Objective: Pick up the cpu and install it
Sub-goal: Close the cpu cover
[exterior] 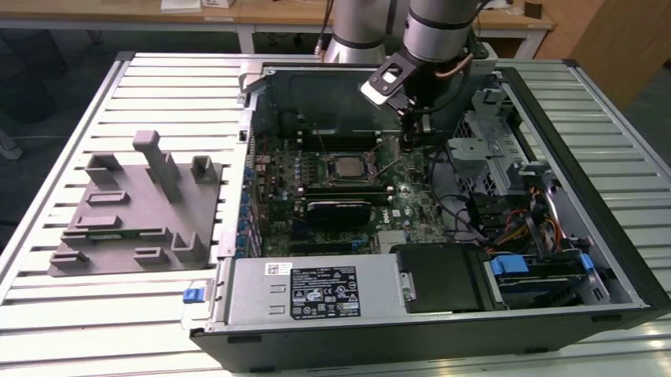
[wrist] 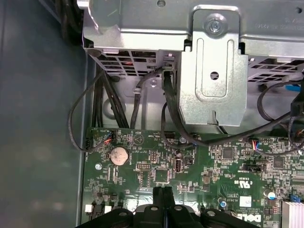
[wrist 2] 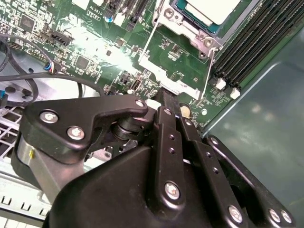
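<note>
Your gripper is down at the board, jaws pressed together on nothing. The cpu sits in its socket, just past the tips, toward the exterior view's left.

Small-print label on power supply, illegible

Open from above over the socket and the board around it. Narrow at the exterior view's right, with the gripper low between socket and drive cage, and cables near (loose, some running from the cage down onto the board in the first wrist view). Closed behind by the case wall. Bare table around the tray.
</note>
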Tool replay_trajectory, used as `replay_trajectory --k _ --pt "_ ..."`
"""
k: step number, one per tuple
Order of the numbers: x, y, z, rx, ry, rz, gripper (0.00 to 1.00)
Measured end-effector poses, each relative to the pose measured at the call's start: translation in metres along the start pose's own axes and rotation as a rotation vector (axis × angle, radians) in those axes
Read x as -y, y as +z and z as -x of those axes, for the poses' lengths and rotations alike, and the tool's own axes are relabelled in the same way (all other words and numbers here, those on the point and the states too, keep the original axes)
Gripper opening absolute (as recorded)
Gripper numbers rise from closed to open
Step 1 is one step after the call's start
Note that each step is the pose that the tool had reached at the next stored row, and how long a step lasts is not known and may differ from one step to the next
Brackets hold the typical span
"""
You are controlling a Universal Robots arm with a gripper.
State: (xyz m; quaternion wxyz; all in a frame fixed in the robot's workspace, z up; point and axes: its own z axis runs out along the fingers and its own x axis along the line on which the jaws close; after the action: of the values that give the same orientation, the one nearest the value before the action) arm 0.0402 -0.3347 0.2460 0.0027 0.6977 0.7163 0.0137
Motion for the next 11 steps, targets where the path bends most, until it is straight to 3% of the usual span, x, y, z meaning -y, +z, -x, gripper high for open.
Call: replay_trajectory --k 11 --pt "0.0082 0.0004 -0.0002 -0.0006 0.0 0.0 0.11"
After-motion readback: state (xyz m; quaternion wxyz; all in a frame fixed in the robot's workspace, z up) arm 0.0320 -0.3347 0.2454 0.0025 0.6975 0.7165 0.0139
